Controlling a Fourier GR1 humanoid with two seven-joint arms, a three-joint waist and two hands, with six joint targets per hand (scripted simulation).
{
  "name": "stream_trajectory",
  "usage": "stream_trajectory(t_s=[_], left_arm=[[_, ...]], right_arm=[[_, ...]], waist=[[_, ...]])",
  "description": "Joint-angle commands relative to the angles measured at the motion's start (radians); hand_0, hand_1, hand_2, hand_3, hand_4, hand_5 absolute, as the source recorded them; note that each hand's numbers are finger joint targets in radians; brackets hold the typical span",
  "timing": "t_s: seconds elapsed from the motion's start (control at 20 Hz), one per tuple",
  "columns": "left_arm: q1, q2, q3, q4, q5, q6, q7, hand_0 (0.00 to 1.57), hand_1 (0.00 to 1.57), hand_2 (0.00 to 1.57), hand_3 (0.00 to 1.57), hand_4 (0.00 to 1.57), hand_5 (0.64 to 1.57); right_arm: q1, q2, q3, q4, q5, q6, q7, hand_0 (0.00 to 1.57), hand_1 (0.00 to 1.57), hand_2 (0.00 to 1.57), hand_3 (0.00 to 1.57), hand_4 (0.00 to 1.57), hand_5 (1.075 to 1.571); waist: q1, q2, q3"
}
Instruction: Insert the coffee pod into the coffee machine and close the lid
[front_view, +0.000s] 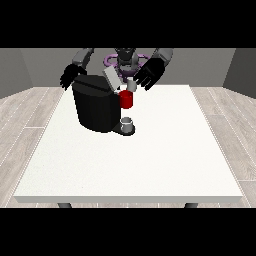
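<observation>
Front view shows you a bulky black coffee machine (95, 107) standing on the large white tabletop (150, 160), its grey lid (112, 78) tilted up and open. You see the black hand at the view's right (149, 75) hovering just above the brewing head, fingers spread, with a small grey coffee pod (131, 85) at its fingertips, over the red section (127, 99). A small grey cup (127, 123) sits on the machine's base. Your other hand at the view's left (71, 76) hangs behind the machine; its fingers are spread open and hang down.

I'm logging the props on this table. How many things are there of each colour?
Black: 1, the boxy black coffee machine
Red: 1, the red cylindrical part at the machine's front
Grey: 3, the small grey cup on the drip tray, the open grey lid and the small grey coffee pod
Total: 5
</observation>
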Motion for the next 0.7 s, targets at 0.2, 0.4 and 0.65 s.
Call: stream_trajectory(t_s=[0.2, 0.4, 0.65], left_arm=[[-0.042, -0.004, -0.001, 0.011, -0.019, 0.008, 0.008, 1.31, 1.31, 1.33, 1.23, 0.49, 1.571], [-0.003, -0.052, -0.013, 0.027, -0.029, 0.026, 0.026, 1.33, 1.33, 1.34, 1.23, 0.5, 1.571], [-0.007, -0.065, -0.028, 0.013, -0.047, 0.038, 0.011, 1.25, 1.25, 1.29, 1.21, 0.51, 1.571]], right_arm=[[-0.029, -0.008, -0.023, -0.01, -0.011, -0.004, 0.002, 0.0, 0.0, 0.0, 0.0, 0.48, 1.571], [0.018, -0.006, -0.001, -0.027, -0.01, 0.018, 0.004, 0.0, 0.0, 0.0, 0.0, 0.54, 1.571], [0.027, -0.003, -0.036, -0.007, -0.036, 0.017, -0.036, 0.0, 0.0, 0.0, 0.0, 0.51, 1.571]], waist=[[-0.009, 0.041, 0.0], [-0.018, 0.011, 0.0001], [-0.011, 0.022, 0.0002]])
